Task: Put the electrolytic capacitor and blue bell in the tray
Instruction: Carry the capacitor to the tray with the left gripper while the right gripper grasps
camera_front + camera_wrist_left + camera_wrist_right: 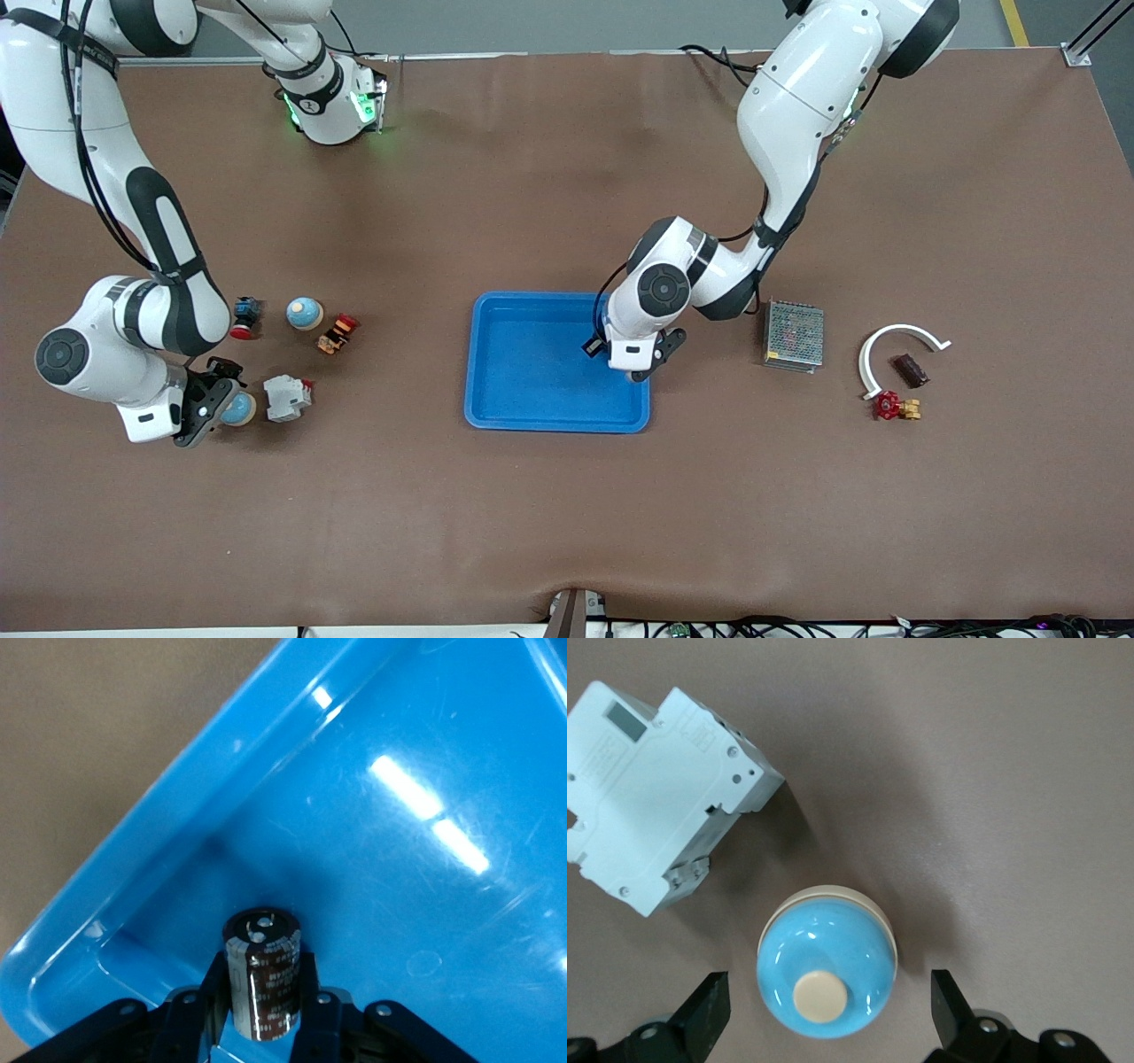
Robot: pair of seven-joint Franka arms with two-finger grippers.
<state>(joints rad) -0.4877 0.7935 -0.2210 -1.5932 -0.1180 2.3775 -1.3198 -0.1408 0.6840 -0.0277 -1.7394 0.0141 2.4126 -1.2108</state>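
capacitor — dark cylinder, pincer-held over blue tray | blue bell — upright on table

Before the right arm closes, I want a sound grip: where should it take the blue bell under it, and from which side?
Grip the blue bell across its round dome, low near the cream base rim, coming straight down from above. It sits upright with its knob on top, and the right tool hangs open with a finger on either side. The white breaker lies apart from it.
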